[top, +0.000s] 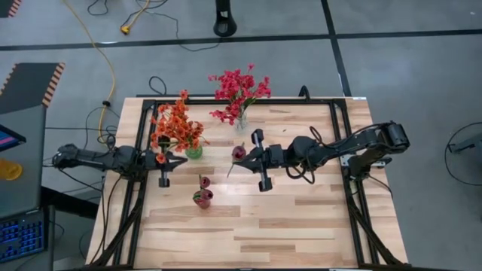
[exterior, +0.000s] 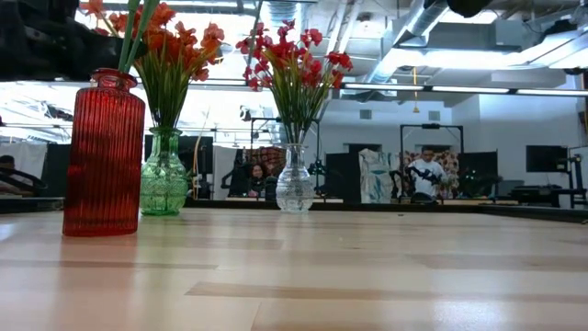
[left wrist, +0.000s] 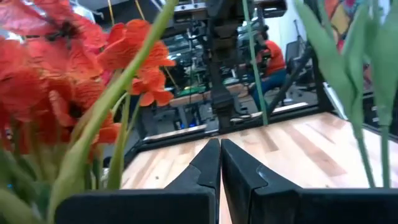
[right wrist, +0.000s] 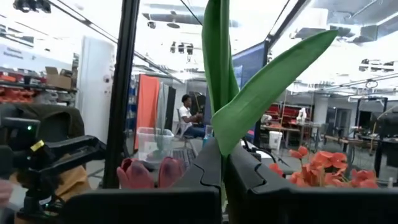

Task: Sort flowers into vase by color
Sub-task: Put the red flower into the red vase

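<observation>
From above, the wooden counter (top: 301, 218) carries three vases: a green vase (top: 194, 151) full of orange flowers (top: 175, 126), a clear vase (top: 241, 123) with pink-red flowers (top: 239, 89), and a red vase (top: 202, 198) nearer the front edge with dark buds showing at its mouth. The left claw (top: 172, 159) sits just beside the green vase, its fingers pressed together with nothing between them. The right claw (top: 242, 156) hangs over the middle of the counter, closed on the stem of a dark red tulip (top: 239, 152). At counter level, the red vase (exterior: 103, 153) stands closest, the green vase (exterior: 163, 175) behind it under its orange flowers (exterior: 170, 41), the clear vase (exterior: 295, 180) farther along with the pink-red flowers (exterior: 292, 55); people sit in the room behind. From the left wrist, the shut fingers (left wrist: 205, 168) point across bare wood, orange flowers (left wrist: 74, 68) crowding close alongside. From the right wrist, the fingers (right wrist: 245, 168) pinch a green stem with a broad leaf (right wrist: 267, 81).
</observation>
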You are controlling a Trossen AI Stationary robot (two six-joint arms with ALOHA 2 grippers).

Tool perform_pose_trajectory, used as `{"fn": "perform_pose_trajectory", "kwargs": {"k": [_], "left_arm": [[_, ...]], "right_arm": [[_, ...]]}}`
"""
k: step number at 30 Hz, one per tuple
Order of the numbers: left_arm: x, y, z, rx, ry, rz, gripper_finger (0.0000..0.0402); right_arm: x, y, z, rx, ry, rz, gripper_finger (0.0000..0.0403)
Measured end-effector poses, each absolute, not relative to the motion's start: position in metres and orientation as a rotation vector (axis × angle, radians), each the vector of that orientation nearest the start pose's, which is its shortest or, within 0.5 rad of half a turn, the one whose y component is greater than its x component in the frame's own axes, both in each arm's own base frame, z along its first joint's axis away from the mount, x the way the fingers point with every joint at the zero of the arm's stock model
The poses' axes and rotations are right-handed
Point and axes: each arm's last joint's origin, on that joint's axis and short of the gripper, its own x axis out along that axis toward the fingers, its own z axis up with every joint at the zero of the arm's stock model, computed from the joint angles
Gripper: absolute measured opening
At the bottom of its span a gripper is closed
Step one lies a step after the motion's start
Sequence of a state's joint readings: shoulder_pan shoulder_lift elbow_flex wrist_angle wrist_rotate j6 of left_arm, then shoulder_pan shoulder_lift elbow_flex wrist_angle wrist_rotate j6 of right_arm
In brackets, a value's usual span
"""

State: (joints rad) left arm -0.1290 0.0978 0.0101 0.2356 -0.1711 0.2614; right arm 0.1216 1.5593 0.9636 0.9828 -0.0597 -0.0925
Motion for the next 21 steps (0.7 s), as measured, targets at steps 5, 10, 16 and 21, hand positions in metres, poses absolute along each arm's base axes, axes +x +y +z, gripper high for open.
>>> {"fn": "perform_pose_trajectory", "kwargs": {"k": [5, 10, 16, 21], "left_arm": [[0.102, -0.005, 0.180, 0.229, -0.124, 0.082, 0.0000], [0.102, -0.005, 0.180, 0.219, -0.122, 0.054, 0.0000], [0.102, -0.006, 0.180, 0.190, -0.125, 0.034, 0.0000], [0.102, -0.006, 0.179, 0.184, -0.119, 0.035, 0.0000]], "right_arm": [[0.344, 0.050, 0.309, -0.114, -0.448, 0.167, 0.0027], [0.358, 0.057, 0.285, -0.136, -0.567, 0.190, 0.0027], [0.374, 0.058, 0.251, -0.077, -0.650, 0.195, 0.0027], [0.392, 0.060, 0.248, -0.037, -0.664, 0.219, 0.0027]]}}
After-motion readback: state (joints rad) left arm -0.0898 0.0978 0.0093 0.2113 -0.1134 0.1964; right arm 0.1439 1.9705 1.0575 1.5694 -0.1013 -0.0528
